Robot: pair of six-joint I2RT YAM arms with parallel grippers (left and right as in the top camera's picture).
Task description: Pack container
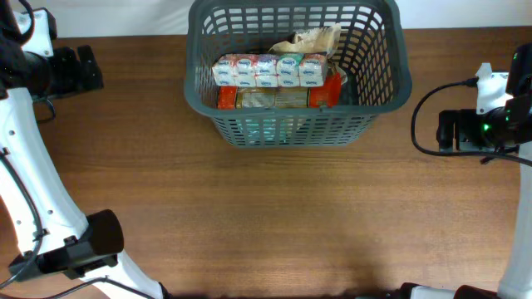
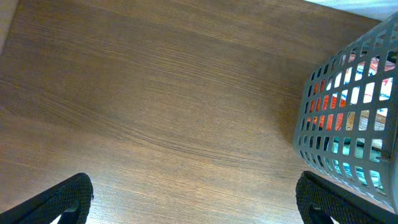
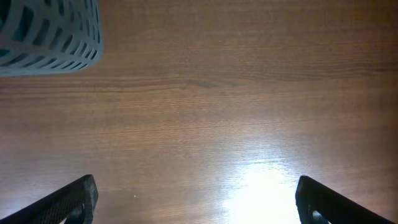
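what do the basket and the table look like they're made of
Basket: likely moulded plastic, grey, fairly matte; thin lattice walls and thick rim look like one piece. Table: wood or wood-look laminate, cannot tell which; brown grain lines, smooth semi-gloss finish with a glare patch in the right wrist view.

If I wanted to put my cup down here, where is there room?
The wide wooden table in front of the container, between the left arm and the right arm, is bare. So are the strips beside the container's left and right walls. The container itself is crowded: a row of snack packs over other packs, with a crumpled bag behind.
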